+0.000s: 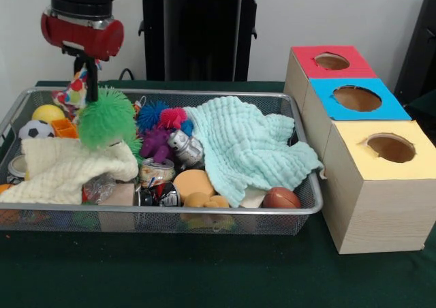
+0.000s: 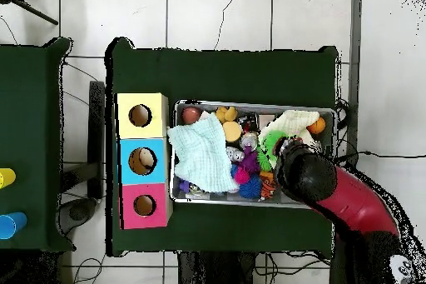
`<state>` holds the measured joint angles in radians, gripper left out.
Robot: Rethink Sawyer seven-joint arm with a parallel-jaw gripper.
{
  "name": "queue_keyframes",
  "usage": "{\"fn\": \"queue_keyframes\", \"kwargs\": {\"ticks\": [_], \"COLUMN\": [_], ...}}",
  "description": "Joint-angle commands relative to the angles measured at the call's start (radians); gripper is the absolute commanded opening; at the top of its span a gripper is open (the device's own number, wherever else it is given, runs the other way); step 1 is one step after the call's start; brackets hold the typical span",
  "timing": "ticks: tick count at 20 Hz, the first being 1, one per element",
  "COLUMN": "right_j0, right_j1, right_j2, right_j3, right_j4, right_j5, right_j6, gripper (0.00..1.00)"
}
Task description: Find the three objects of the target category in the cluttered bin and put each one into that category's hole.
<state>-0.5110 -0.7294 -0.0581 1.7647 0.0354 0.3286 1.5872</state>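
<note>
My arm (image 2: 349, 201) covers the bin's (image 2: 250, 105) lower-right corner; mint cloth (image 2: 202, 156) lies frame-left, beside the yellow box's hole (image 2: 140, 116).

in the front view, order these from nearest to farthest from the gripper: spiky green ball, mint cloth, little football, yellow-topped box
1. Spiky green ball, directly under the gripper, at the bin's left.
2. Mint cloth, mid-bin, to the right.
3. Little brown football, bin's front right corner.
4. Yellow-topped box, outside the bin, far right.
</note>
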Motion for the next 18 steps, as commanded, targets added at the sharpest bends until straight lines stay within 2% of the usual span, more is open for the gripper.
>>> {"fn": "queue_keyframes", "kwargs": {"ticks": [1,8,16,17,18], "right_j0": [0.04,0.093,0.08,0.084,0.094], "right_j1": [0.049,0.099,0.146,0.145,0.147], "right_j2": [0.109,0.05,0.056,0.05,0.037], "right_j3": [0.068,0.065,0.02,0.024,0.022], "right_j4": [0.022,0.024,0.016,0.017,0.02], "right_j5": [-0.047,-0.054,-0.048,-0.046,-0.042], "right_j6": [0.177,0.216,0.178,0.182,0.193], "gripper": [0.0,0.0,0.0,1.0,1.0]}}
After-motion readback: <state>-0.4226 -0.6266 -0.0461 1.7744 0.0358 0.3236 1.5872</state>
